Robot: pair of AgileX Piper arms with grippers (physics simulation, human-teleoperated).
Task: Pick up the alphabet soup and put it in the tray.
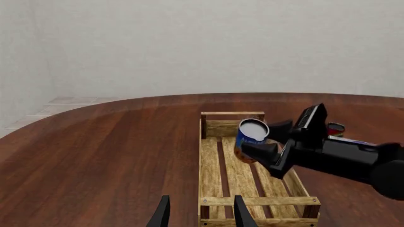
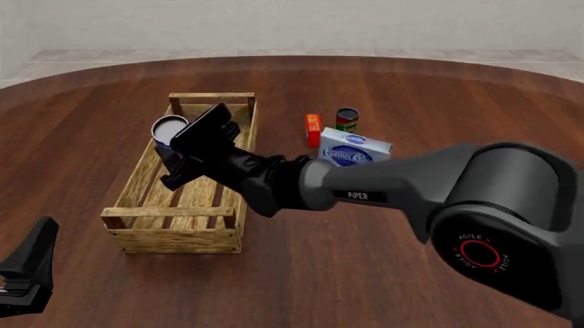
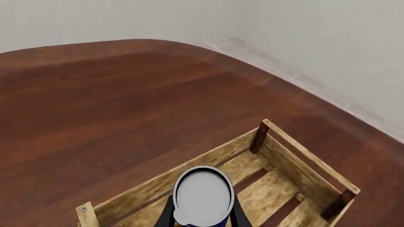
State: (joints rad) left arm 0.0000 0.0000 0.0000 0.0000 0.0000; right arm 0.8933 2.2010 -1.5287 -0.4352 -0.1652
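Observation:
The alphabet soup (image 2: 167,130), a blue-labelled can with a silver-white top, is held tilted over the far half of the tray (image 2: 174,236), a long light-wood crate. My right gripper (image 2: 171,147) is shut on the can's sides. In the right wrist view the can (image 3: 203,195) sits between the two fingers (image 3: 240,218), with the tray's far end up and to the right of it. The left wrist view shows the can (image 1: 252,135) in the right gripper (image 1: 256,142) above the tray (image 1: 203,165). My left gripper (image 1: 202,215) stands open and empty by the tray's near end.
Right of the tray stand a dark red-and-green can (image 2: 347,119), a small orange-red box (image 2: 313,130) and a blue-and-white cream cheese box (image 2: 354,150). The left arm (image 2: 32,263) sits at the table's near left. The round wooden table's far edge curves behind the tray.

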